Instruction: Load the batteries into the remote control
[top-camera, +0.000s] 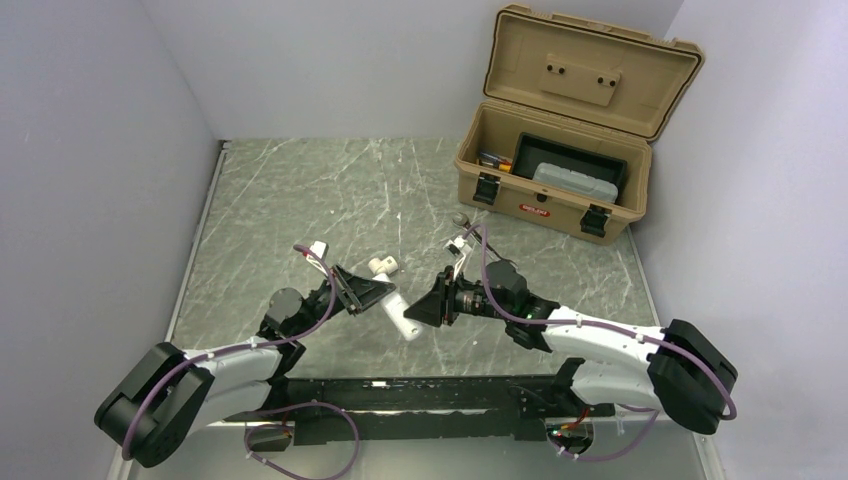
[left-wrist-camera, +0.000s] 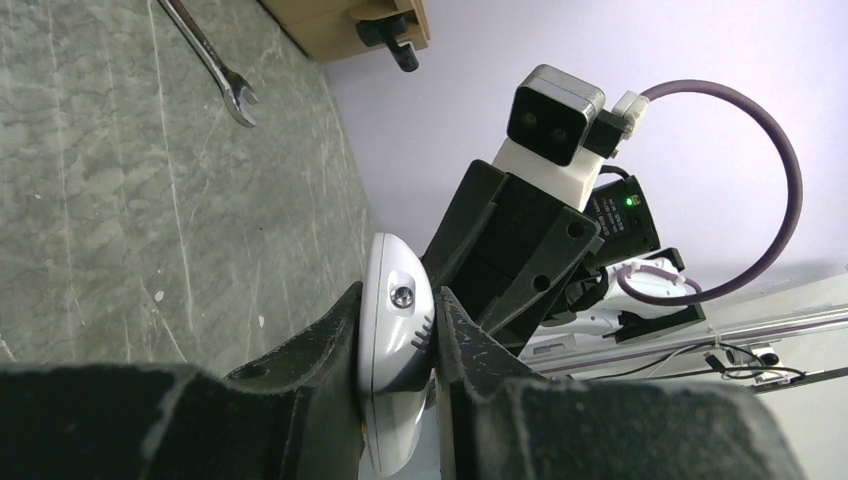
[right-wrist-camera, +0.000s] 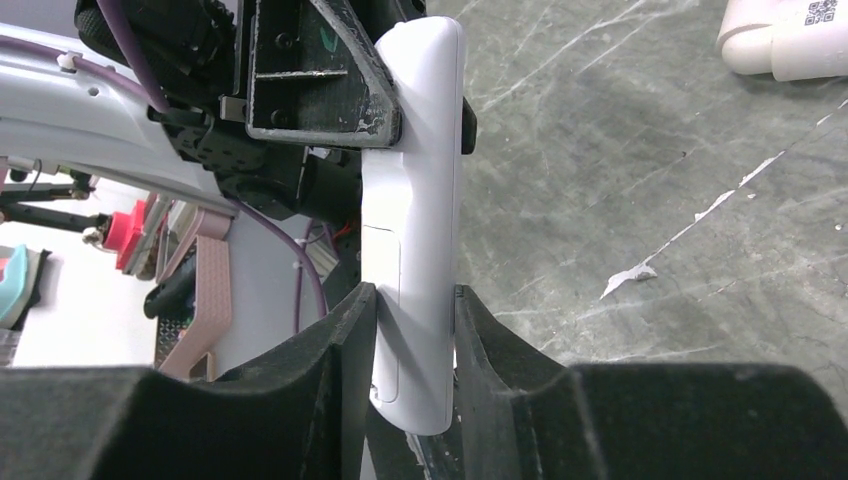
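Observation:
The white remote control (top-camera: 403, 318) is held off the table between both grippers. My left gripper (top-camera: 372, 297) is shut on its upper end. In the left wrist view the remote (left-wrist-camera: 393, 345) stands edge-on between the jaws of that gripper (left-wrist-camera: 396, 292), its rounded tip with a small lens showing. My right gripper (top-camera: 426, 311) is shut on the lower end. In the right wrist view the remote (right-wrist-camera: 418, 180) rises from that gripper (right-wrist-camera: 415, 292) to the left gripper's black fingers (right-wrist-camera: 320, 95) above. No batteries show in any view.
A stubby white pipe fitting (top-camera: 383, 266) lies just behind the grippers and shows in the right wrist view (right-wrist-camera: 785, 40). A silver wrench (left-wrist-camera: 212, 62) lies farther back. An open tan toolbox (top-camera: 560, 150) with a black tray stands at the back right.

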